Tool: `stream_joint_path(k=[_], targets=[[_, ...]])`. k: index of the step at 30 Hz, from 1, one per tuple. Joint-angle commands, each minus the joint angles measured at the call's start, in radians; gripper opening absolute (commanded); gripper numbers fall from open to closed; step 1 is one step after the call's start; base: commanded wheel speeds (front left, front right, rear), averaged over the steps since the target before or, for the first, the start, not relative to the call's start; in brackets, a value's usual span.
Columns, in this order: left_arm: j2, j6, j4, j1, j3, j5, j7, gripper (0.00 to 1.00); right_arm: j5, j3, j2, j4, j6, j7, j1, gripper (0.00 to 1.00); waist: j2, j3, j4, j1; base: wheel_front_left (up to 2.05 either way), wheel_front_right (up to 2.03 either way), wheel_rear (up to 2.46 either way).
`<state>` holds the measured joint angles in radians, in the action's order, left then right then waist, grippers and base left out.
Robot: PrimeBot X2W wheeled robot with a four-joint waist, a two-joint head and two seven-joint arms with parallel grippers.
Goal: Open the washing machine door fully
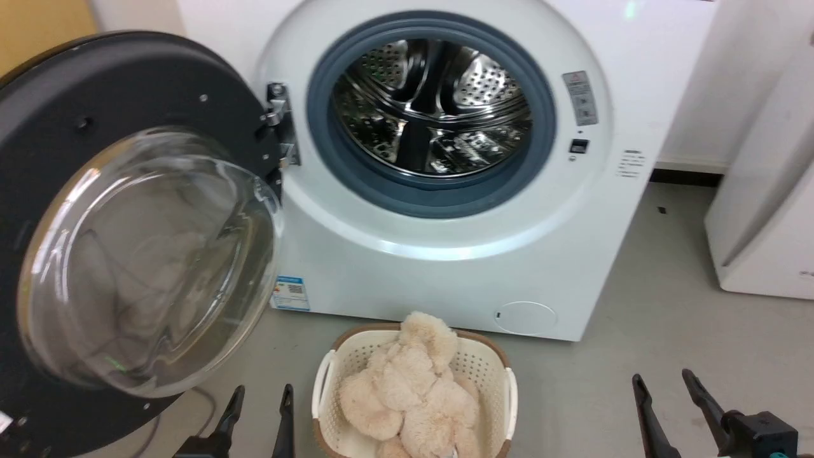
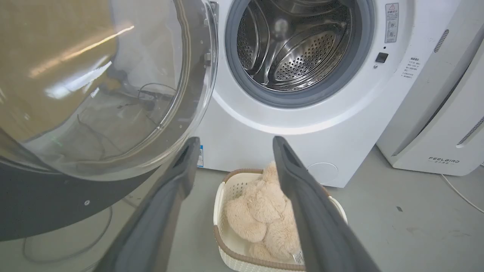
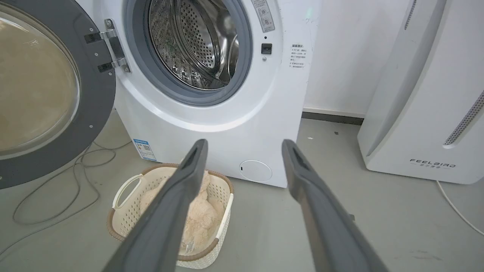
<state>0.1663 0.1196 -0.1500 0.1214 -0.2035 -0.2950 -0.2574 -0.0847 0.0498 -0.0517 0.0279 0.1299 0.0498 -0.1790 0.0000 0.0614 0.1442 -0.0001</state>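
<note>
My left hand (image 1: 264,388) hangs low, fingers spread wide, holding nothing. My right hand (image 1: 662,376) is equally wide open and empty. Both sit clear of the washing machine door (image 1: 146,254), likely because it already looks fully open. It stands upright left of the washing machine (image 1: 445,273), hung on its side hinge, glass bowl bulging toward me. Round, it has no long axis.
</note>
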Motion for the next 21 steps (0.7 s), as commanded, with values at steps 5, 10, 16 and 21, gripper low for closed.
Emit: stream_joint_path(k=[5, 10, 16, 21], targets=[[0.02, -0.01, -0.027, -0.05, -0.024, 0.037, 0.0, 1.0, 0.034, -0.007, 0.001, 0.043, 0.001, -0.013, -0.006, 1.0, 0.0, -0.001, -0.049, 0.0001, 0.0, 0.0, 0.0], [0.033, 0.005, -0.031, -0.068, -0.026, 0.057, -0.001, 1.0, 0.045, -0.03, 0.001, 0.068, 0.001, -0.022, -0.009, 1.0, 0.0, -0.005, -0.072, 0.0001, 0.0, 0.0, 0.0], [0.038, 0.016, -0.015, -0.075, -0.027, 0.064, -0.001, 1.0, 0.039, -0.036, 0.001, 0.074, 0.001, -0.022, -0.007, 1.0, 0.0, -0.009, -0.083, 0.0001, 0.0, 0.0, 0.0], [0.036, 0.013, -0.01, -0.061, -0.03, 0.056, 0.002, 0.0, 0.044, -0.034, 0.0, 0.068, 0.0, -0.023, -0.001, 0.0, 0.0, -0.01, -0.088, 0.0001, 0.0, 0.0, 0.0]])
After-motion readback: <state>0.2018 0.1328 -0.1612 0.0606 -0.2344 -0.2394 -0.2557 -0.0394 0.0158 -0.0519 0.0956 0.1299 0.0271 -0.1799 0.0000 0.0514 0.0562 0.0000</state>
